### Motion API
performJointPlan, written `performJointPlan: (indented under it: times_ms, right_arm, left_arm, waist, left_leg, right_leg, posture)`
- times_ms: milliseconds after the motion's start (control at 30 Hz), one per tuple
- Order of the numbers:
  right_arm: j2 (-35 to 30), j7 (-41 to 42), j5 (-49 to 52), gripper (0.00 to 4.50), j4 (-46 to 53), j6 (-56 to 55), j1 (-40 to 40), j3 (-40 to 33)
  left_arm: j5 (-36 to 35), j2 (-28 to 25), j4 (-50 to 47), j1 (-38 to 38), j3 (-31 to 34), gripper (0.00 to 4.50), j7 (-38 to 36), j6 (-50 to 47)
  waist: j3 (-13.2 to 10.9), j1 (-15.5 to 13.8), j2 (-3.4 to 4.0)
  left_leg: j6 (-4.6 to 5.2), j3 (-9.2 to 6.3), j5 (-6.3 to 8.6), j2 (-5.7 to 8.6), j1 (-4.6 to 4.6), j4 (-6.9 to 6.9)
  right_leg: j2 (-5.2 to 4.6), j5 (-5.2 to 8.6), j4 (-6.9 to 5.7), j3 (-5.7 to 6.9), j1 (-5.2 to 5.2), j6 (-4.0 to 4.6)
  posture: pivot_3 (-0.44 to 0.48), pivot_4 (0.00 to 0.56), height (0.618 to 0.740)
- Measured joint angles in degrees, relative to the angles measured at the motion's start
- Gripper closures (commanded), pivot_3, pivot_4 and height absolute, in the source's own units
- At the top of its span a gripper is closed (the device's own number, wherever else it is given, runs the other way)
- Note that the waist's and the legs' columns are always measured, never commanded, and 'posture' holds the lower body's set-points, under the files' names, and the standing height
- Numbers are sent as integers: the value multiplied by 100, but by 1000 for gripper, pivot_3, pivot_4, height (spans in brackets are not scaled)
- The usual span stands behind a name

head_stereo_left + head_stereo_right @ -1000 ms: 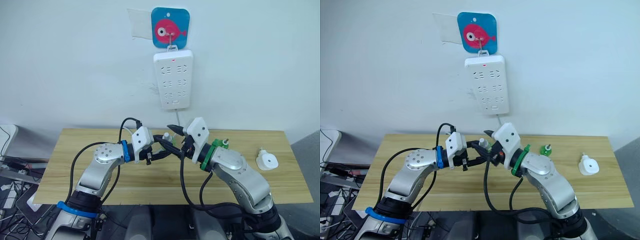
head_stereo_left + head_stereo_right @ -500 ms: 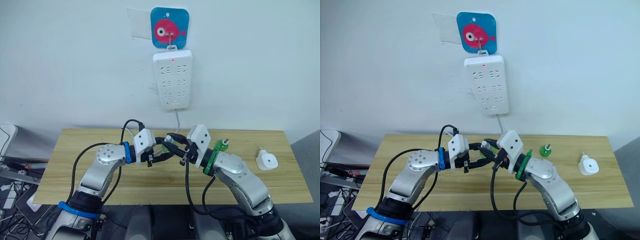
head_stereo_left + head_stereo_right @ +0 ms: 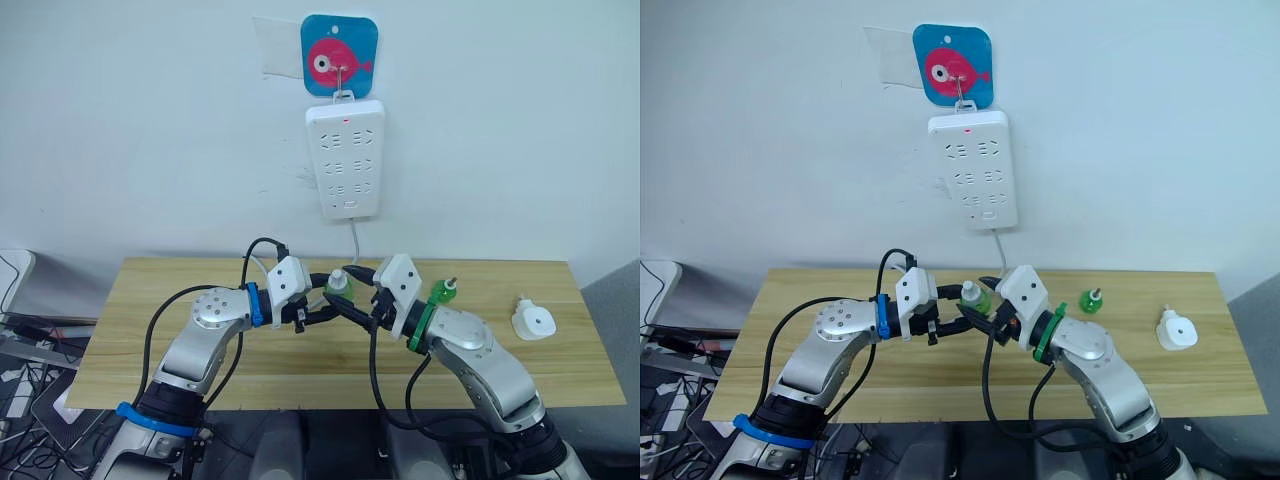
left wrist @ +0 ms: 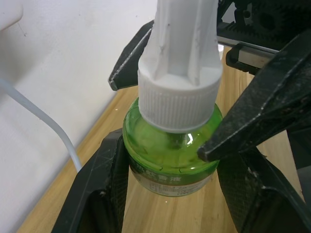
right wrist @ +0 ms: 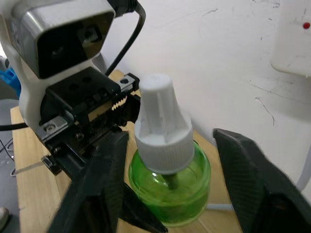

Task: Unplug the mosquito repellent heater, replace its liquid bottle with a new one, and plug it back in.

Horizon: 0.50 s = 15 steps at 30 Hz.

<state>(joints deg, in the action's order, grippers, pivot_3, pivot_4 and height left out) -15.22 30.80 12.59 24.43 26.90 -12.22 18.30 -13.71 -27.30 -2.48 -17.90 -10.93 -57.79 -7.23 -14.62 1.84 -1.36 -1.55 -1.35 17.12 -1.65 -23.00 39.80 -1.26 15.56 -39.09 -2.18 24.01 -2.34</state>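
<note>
**Capped green bottle held between the two pincers above the table**

The small clear-green liquid bottle with a ribbed white screw cap (image 4: 170, 145) sits clamped at its round belly between the left pincer's (image 3: 322, 300) black fingers. It looks light, hard and smooth, so likely slippery; the ribbed cap seems the surer place to grip and twist. A pale label band runs round its base, the writing too blurred to read.

The right pincer (image 5: 167, 160) straddles the bottle with fingers spread, not touching.

Well to its right, a second green bottle (image 3: 441, 292) stands on the light wooden table (image 3: 150, 330), and farther right lies the small white rounded mosquito repellent heater (image 3: 533, 322), unplugged. Above hangs the long white power strip (image 3: 346, 158).
</note>
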Motion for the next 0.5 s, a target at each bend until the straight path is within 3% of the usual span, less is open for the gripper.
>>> performJointPlan:
  times_ms: [67,333,500]
  right_arm:
    - [6,33,0,3398,8,-12,-12,1]
    - [-150,291,83,3400,1,-2,-66,-25]
    - [-1137,2310,688,3400,-383,5,-1000,46]
  left_arm:
    - [11,-10,2,11,2,2301,12,-9]
    - [-10,-18,-18,50,-4,2301,-86,2]
    - [-193,-265,-248,153,-138,2301,-786,241]
  waist:
    - [0,-1,0]
    - [0,0,0]
    - [-1,2,1]
  left_leg:
    - [0,0,0,0,0,0]
    - [0,1,0,0,0,0]
    - [1,2,1,3,6,1]
  right_leg:
    - [-1,0,0,-1,0,0]
    - [-1,0,0,-1,0,0]
    - [2,0,2,0,-5,0]
  posture:
    - [-22,230,740]
    - [-33,242,740]
    - [-2,244,740]
